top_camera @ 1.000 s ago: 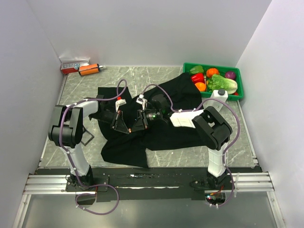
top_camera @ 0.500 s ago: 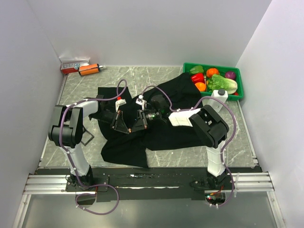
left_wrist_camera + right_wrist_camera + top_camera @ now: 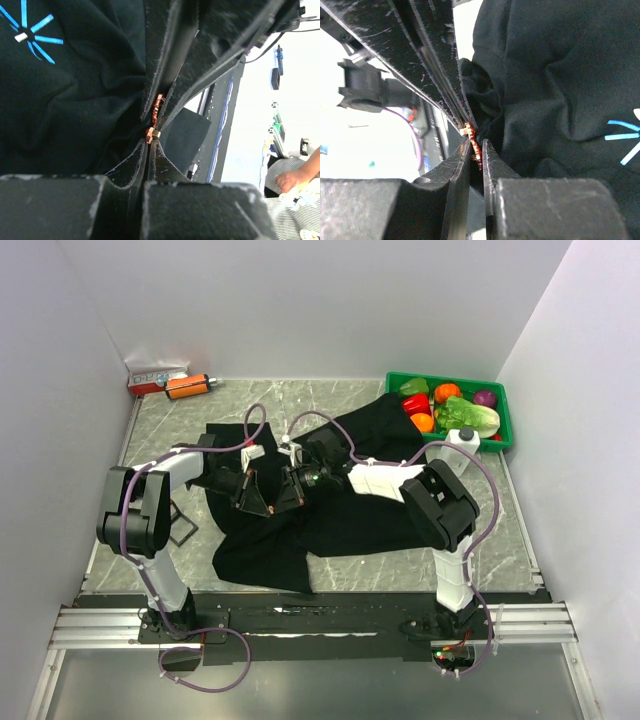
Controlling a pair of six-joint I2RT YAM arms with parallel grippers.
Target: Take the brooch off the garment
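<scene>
We are working at the unfastening step, the left gripper (image 3: 149, 144) and the right gripper (image 3: 476, 148) both clenching the brooch (image 3: 157, 107) (tip to tip, at a fold of the garment (image 3: 345, 525)), and we are judging that the next move needs a gentle pull apart.

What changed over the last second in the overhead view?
The left gripper and right gripper, tips meeting on the brooch, barely moved. The right gripper closed; both are now shut on the brooch. The garment, green bin and orange cylinder lie as before.
</scene>
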